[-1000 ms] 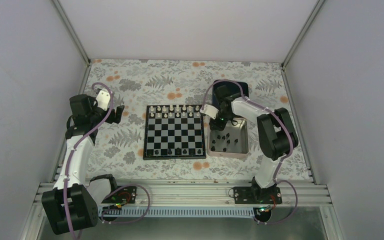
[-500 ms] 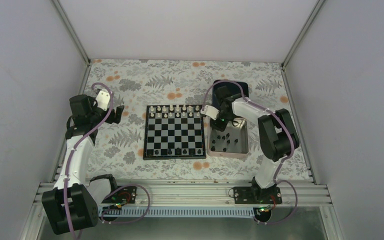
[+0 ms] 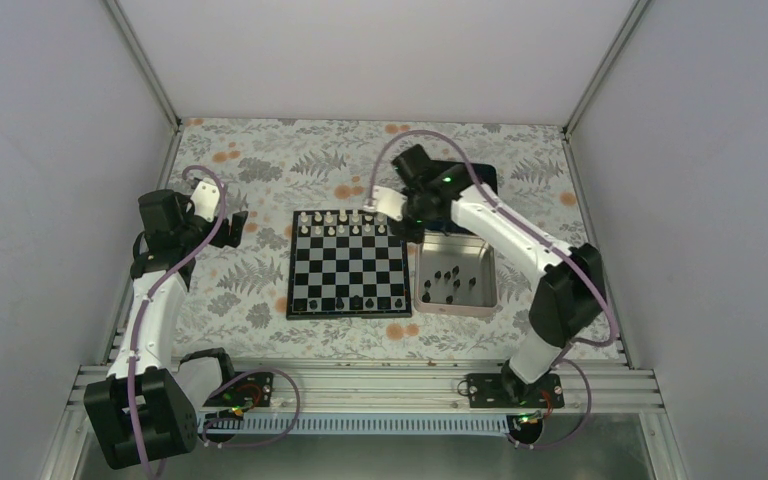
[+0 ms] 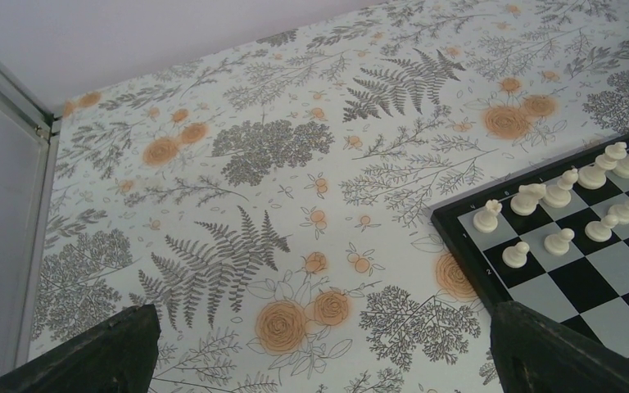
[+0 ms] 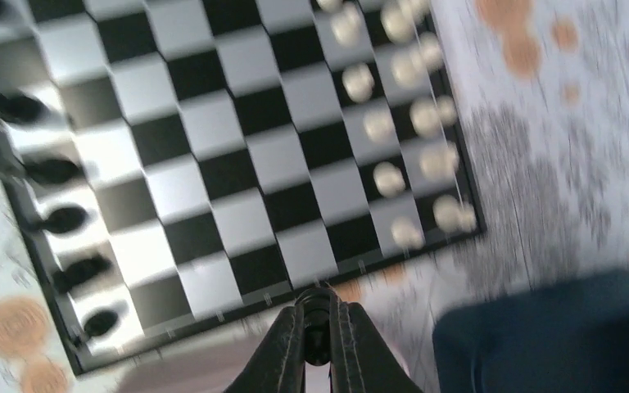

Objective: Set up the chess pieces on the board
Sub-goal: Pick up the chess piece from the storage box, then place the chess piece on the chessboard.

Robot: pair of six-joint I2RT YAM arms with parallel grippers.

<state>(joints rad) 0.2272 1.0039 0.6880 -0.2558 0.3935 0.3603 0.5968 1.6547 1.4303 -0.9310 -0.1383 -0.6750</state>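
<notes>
Pinching one black piece between its tips, your right claw has its fingers pressed almost together. It hangs above the right edge of the board, toward the far end. Your right wrist view is blurred, so you cannot tell which kind of piece it is.

Just right of the claw and nearer to you lies the silver tray, with more black chess pieces loose inside. The dark blue tray sits beyond it on the far right.

On the board, several black figures stand along the near row. The white pieces fill the two far rows.

Over on the left, your left claw is spread wide with nothing between its fingers. It is raised over the flowered table cover, just off the board's far left corner.
</notes>
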